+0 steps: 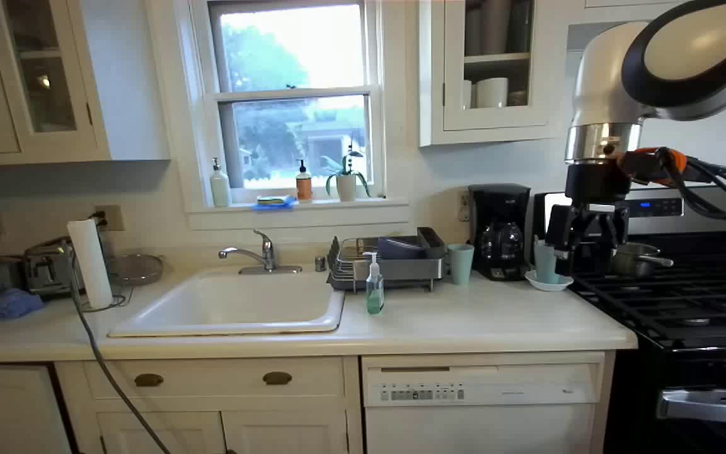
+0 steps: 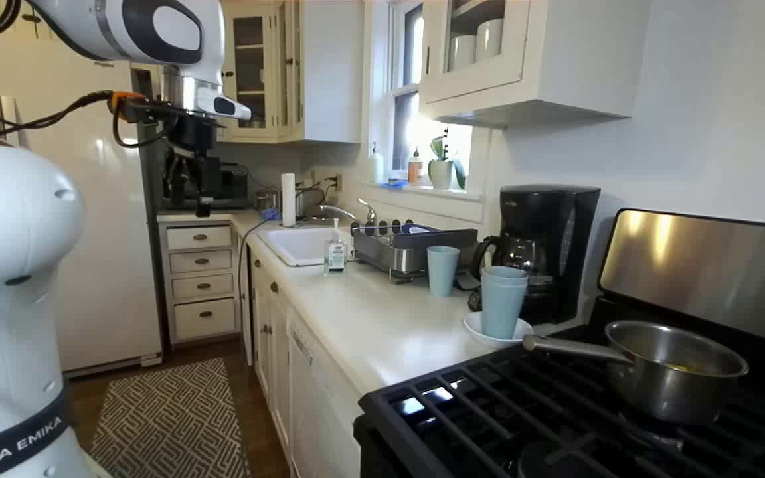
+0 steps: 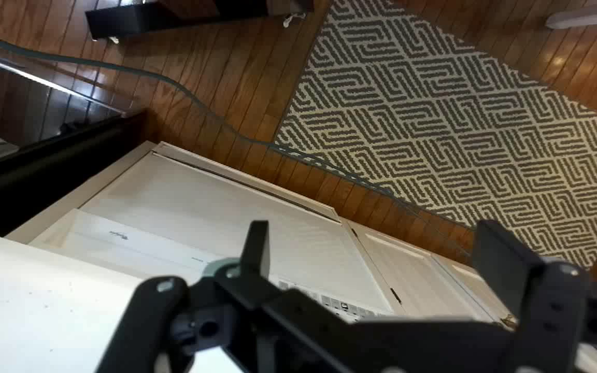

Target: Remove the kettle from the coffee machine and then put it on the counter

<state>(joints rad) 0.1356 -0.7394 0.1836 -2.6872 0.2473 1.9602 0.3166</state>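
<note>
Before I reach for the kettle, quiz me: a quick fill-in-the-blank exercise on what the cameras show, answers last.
1. The kettle sits inside the ____.
2. The kettle's handle is coloured ____.
3. In the wrist view, the gripper is ____ rather than shut.
4. The metal saucepan stands on the ____.

Missing words: coffee machine; black; open; stove.
</note>
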